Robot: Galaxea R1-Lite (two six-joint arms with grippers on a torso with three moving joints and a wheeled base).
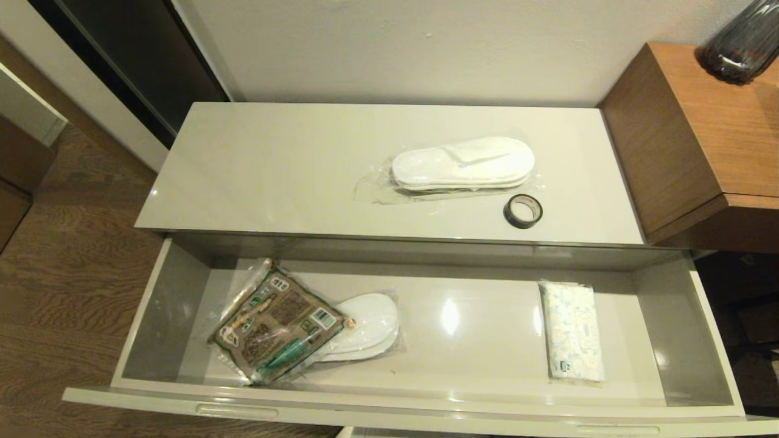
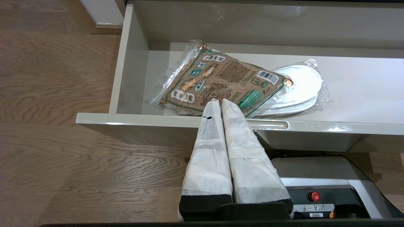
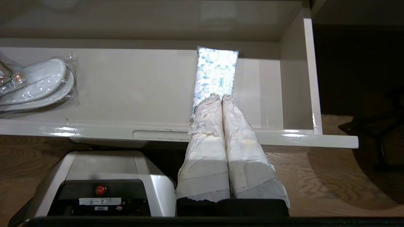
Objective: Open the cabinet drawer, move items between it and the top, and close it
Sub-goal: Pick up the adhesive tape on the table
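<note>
A: We see the cabinet drawer (image 1: 420, 398) pulled fully out toward us. At its left end the brown-and-green packet (image 1: 277, 321) lies flat, overlapping a wrapped slipper pair (image 1: 368, 328). Near the right end lies a blue-and-white patterned tissue pack (image 1: 572, 331), well apart from them.

B: On the top (image 1: 274, 170), right of centre, we note a second slipper pair (image 1: 464, 162), with the black tape roll (image 1: 523, 211) just near-right of it. The wooden side unit (image 1: 700, 140) stands to the right, a dark glass vase (image 1: 742, 39) on it.

A: Neither arm shows in the head view. The left gripper (image 2: 221, 101) hangs outside the drawer's front edge, its wrapped fingers (image 2: 210, 142) pressed together and empty, pointing at the packet.

B: The right gripper (image 3: 221, 97) hangs likewise before the tissue pack, fingers (image 3: 243, 142) closed on nothing.

A: The packet's print is too small to read. We read only an inverted handwritten label (image 3: 99, 201) on the robot base (image 3: 104, 167): "VLA-9".
</note>
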